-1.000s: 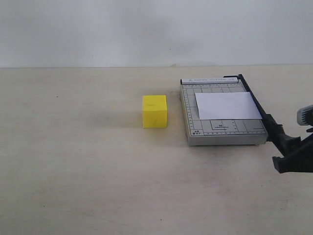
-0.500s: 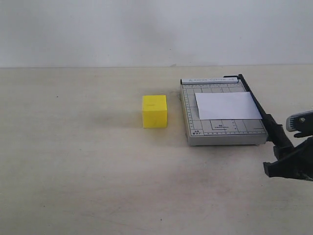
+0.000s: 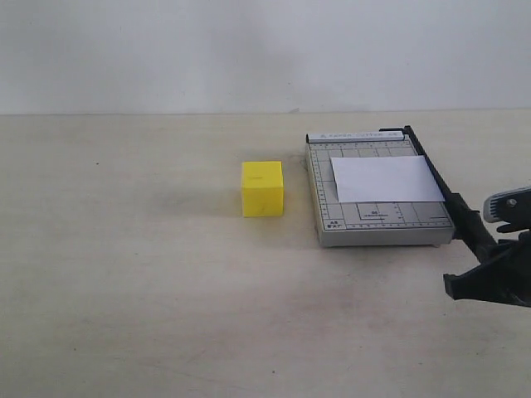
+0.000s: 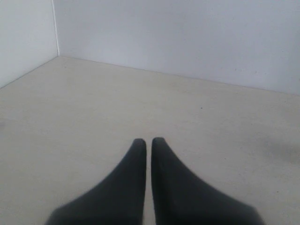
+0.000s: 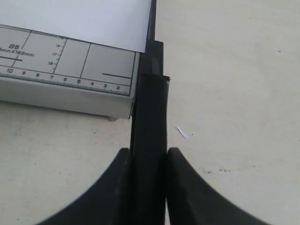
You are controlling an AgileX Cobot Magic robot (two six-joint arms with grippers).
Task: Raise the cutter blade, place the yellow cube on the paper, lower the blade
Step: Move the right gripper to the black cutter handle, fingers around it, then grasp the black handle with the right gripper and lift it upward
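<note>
The yellow cube [image 3: 262, 188] stands on the table, left of the grey gridded cutter base [image 3: 377, 222]. The white paper [image 3: 386, 179] lies on the base. The cutter blade [image 3: 435, 176] lies lowered along the base's right edge, and its thick black handle [image 3: 471, 227] sticks out toward the front. My right gripper [image 3: 485, 278] is at the handle's end. In the right wrist view its fingers [image 5: 117, 187] press both sides of the handle [image 5: 151, 112], so the right gripper [image 5: 149, 152] is shut on it. My left gripper [image 4: 146, 140] is shut and empty over bare table, out of the exterior view.
A white wall [image 3: 265, 50] runs along the back of the beige table [image 3: 124, 290]. A tiny white scrap [image 5: 182, 133] lies on the table beside the handle. The paper [image 5: 84, 18] and the base's ruled edge [image 5: 61, 61] show beyond the right gripper.
My right gripper has shifted a little left and lower at the end of the blade handle. The cube, the paper and the blade have not moved.
</note>
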